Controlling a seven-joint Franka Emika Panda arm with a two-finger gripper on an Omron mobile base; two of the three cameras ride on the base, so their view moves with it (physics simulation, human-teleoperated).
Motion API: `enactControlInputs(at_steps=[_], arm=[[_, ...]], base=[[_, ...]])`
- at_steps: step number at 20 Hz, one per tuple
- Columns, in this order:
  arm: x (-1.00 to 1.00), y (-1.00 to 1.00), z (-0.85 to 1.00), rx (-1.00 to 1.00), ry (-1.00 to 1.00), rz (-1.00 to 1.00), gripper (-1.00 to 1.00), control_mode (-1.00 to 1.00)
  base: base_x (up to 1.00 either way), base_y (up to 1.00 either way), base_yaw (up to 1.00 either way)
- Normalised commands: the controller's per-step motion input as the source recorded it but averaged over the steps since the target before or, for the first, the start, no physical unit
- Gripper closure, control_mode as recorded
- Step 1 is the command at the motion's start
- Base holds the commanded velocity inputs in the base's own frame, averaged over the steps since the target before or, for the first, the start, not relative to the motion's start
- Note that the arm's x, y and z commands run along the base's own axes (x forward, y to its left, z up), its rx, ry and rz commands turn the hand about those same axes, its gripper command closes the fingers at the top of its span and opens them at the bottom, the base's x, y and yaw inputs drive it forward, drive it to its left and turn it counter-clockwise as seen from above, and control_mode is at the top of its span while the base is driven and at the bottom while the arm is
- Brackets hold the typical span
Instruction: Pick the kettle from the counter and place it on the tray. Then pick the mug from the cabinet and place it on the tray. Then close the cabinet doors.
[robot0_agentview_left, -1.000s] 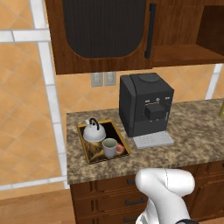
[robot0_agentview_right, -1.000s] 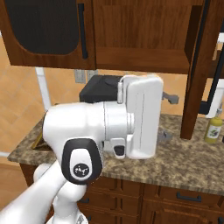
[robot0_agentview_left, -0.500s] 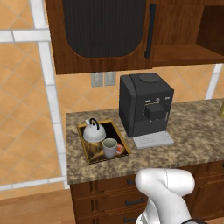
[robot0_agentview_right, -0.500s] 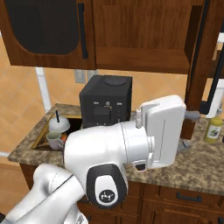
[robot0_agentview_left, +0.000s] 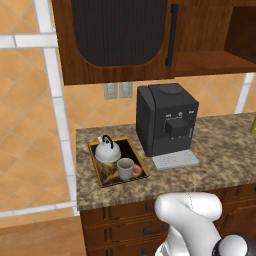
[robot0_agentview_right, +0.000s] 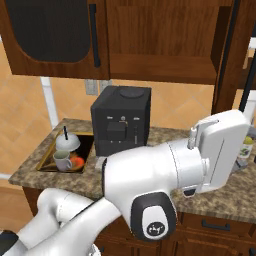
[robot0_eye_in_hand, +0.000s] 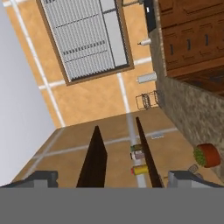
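Nearest you, the gripper (robot0_eye_in_hand: 114, 177) stands with its jaws wide apart and nothing between them, so you start the last job empty-handed. The kettle (robot0_agentview_left: 107, 150) and the mug (robot0_agentview_left: 125, 168) sit together on the tray (robot0_agentview_left: 95, 165) at the counter (robot0_agentview_left: 220, 155) end, beside the black coffee machine (robot0_agentview_left: 167, 120); what looks left is the cabinet doors. One door (robot0_agentview_left: 117, 35) looks shut. The other door (robot0_agentview_right: 231, 60) stands out edge-on just above the bulky white arm, so a wide swing could clip its edge or knock the small bottle (robot0_agentview_right: 245, 147) behind the wrist. Push the door off-centre and the fingers may slide off. The hand view is rolled and hard to read, the arm hides much of the counter, and the open cabinet (robot0_agentview_left: 210, 62) is cut off at the frame edge.
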Motion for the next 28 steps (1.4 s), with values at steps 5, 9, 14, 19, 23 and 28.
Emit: enactControlInputs(at_steps=[5, 9, 14, 19, 23, 28], arm=[[0.29, -0.13, -0.04, 0.03, 0.00, 0.12, -1.00, -1.00], [0.39, 0.00, -0.07, 0.01, 0.00, 0.18, -1.00, -1.00], [0.42, 0.11, -0.02, 0.00, 0.06, 0.16, -1.00, -1.00], [0.29, 0.15, 0.00, -0.04, 0.12, 0.12, -1.00, -1.00], [0.28, 0.35, -0.04, -0.06, 0.12, 0.15, -1.00, -1.00], [0.44, 0.41, -0.10, 0.00, 0.00, 0.23, -1.00, -1.00]], base=[[0.00, 0.00, 0.00], [0.00, 0.00, 0.00], [0.00, 0.00, 0.00], [0.00, 0.00, 0.00], [0.00, 0.00, 0.00], [0.00, 0.00, 0.00]])
